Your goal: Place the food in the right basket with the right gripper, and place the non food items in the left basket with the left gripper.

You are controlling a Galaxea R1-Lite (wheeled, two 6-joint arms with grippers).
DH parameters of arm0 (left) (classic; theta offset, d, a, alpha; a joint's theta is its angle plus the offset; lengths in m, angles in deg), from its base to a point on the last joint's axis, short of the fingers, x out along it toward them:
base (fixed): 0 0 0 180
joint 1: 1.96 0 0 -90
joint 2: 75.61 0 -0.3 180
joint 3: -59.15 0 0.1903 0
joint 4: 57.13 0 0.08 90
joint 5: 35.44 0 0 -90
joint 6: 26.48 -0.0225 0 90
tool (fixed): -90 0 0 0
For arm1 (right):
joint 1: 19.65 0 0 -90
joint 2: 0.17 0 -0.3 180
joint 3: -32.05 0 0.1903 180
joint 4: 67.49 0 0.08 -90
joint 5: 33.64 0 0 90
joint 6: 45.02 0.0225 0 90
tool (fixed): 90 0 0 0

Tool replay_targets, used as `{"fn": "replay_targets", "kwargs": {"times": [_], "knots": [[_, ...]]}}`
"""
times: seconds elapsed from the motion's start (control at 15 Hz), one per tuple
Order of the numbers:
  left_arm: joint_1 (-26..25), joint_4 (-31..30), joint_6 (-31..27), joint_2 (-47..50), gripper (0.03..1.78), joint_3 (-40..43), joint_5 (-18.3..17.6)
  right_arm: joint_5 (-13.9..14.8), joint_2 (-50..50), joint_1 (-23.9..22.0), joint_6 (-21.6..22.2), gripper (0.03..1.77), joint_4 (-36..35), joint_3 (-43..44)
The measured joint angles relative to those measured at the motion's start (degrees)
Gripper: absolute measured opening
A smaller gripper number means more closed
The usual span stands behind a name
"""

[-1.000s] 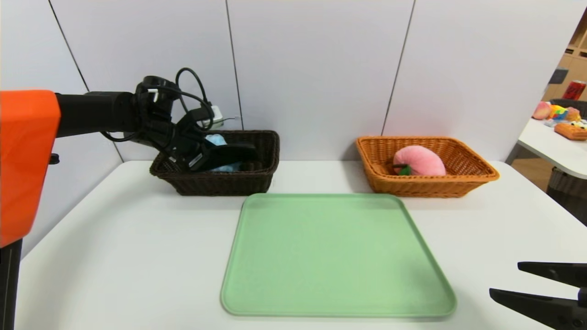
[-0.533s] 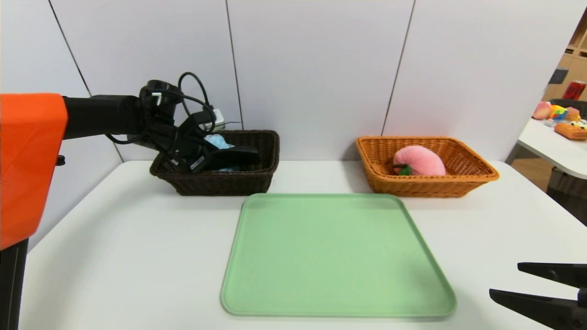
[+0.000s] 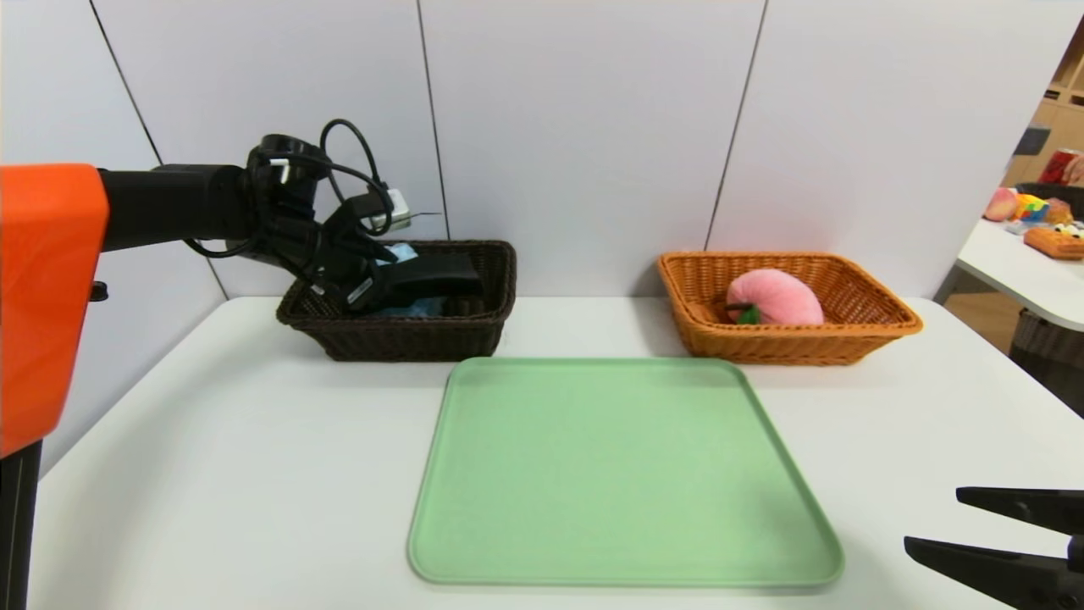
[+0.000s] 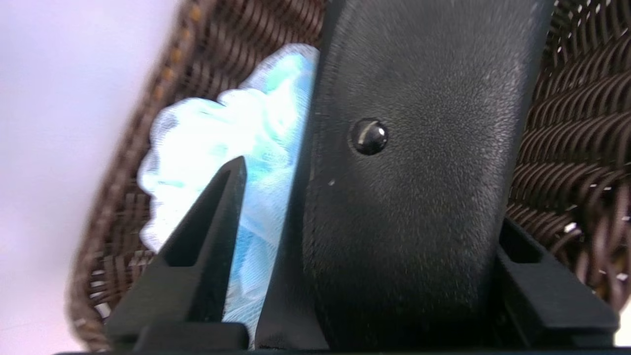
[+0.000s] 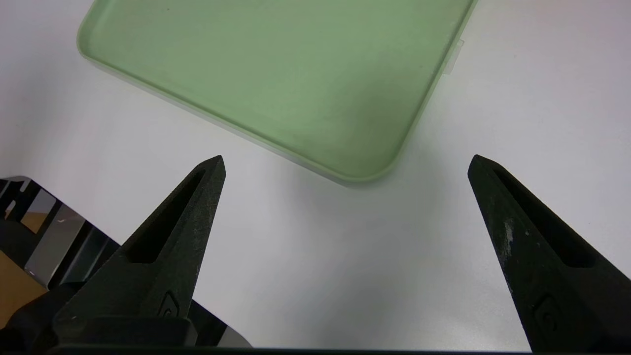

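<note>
My left gripper [image 3: 398,284] reaches into the dark brown left basket [image 3: 406,339], and its fingers stand open. The flat black case [image 4: 414,148] lies between them, with a gap beside one finger [image 4: 207,231]. Beside and under the case rests the light blue bath pouf [image 4: 222,128], also inside this basket. The pink plush peach [image 3: 775,296] lies in the orange-tan right basket [image 3: 847,339]. My right gripper [image 3: 931,514] hovers open and empty over the table's front right corner, close to the corner of the green tray [image 5: 276,64].
A bare green tray [image 3: 622,474] lies in the middle of the white table [image 3: 212,474], in front of both baskets. A wall stands directly behind the baskets. A second table with toys [image 3: 1033,212] is far off on the right.
My left gripper's fingers have spread apart around the black case over the dark basket, and its wrist has risen slightly. The right arm has stayed still.
</note>
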Motion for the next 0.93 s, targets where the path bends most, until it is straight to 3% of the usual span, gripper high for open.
{"fn": "replay_targets", "kwargs": {"times": [0.4,0.93], "knots": [[0.02,0.13,0.33,2.26,1.53,-0.98,0.13,-0.09,-0.11,0.0,0.02,1.7,0.0,-0.05],[0.11,1.16,2.08,7.74,1.64,-0.76,-0.11,-0.2,-0.2,0.0,0.07,1.7,0.09,-0.06]]}}
